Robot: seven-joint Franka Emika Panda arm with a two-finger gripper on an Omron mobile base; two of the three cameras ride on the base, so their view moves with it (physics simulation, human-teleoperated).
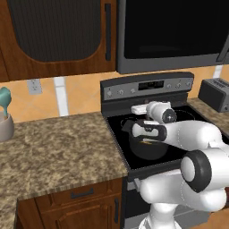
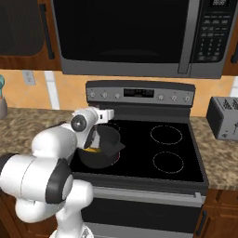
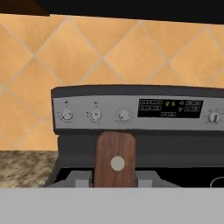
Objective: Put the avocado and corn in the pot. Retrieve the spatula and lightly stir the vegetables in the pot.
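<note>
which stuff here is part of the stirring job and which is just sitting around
Job:
- round dark grey pot on the stove
- yellow food inside it
- brown wooden spatula handle, clamped in the gripper

Lying about:
- grey toaster
- grey utensil crock with teal tool

A black-topped stove point(image 2: 176, 153) with a grey control panel point(image 3: 131, 114) stands between speckled granite bench point(image 1: 58, 143) stretches over dark wood cabinets point(image 1: 76, 203). A microwave point(image 2: 125, 37) hangs above it, a grey toaster point(image 2: 224, 117) sits right, and orange diagonal tiles point(image 3: 65, 57) cover the wall
</note>
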